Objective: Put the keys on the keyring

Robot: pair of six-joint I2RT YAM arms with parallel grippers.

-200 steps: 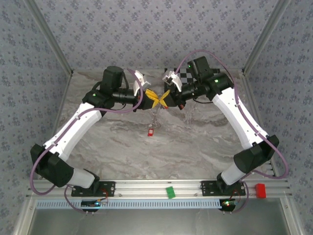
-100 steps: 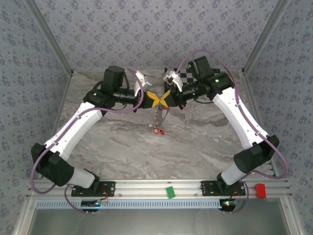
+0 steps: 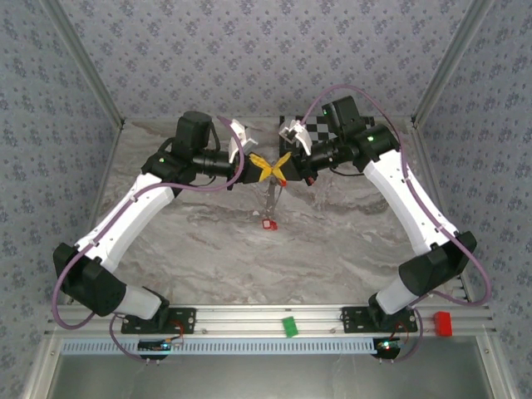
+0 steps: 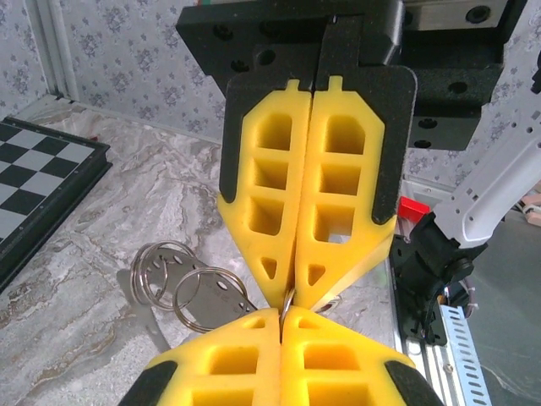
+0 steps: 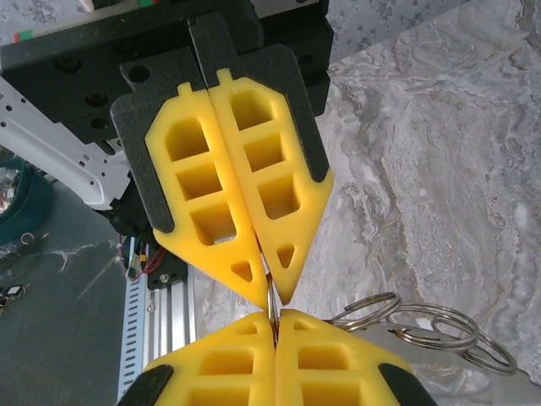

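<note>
Below the keyring (image 5: 271,298), key (image 3: 268,223) swung right — dangling

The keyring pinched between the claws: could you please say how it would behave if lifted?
Probably floppy overall: the keyring is several linked rings hanging loosely. Likely slippery, since the left claw and right claw pinch thin bare wire at their tips.

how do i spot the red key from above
High above the grey marble tabletop, the yellow-fingered left tool and right tool meet tip to tip, pinching a thin silver wire keyring. Just below them in the top view is a tiny red-headed key, far smaller than the red block on the front rail.
</note>
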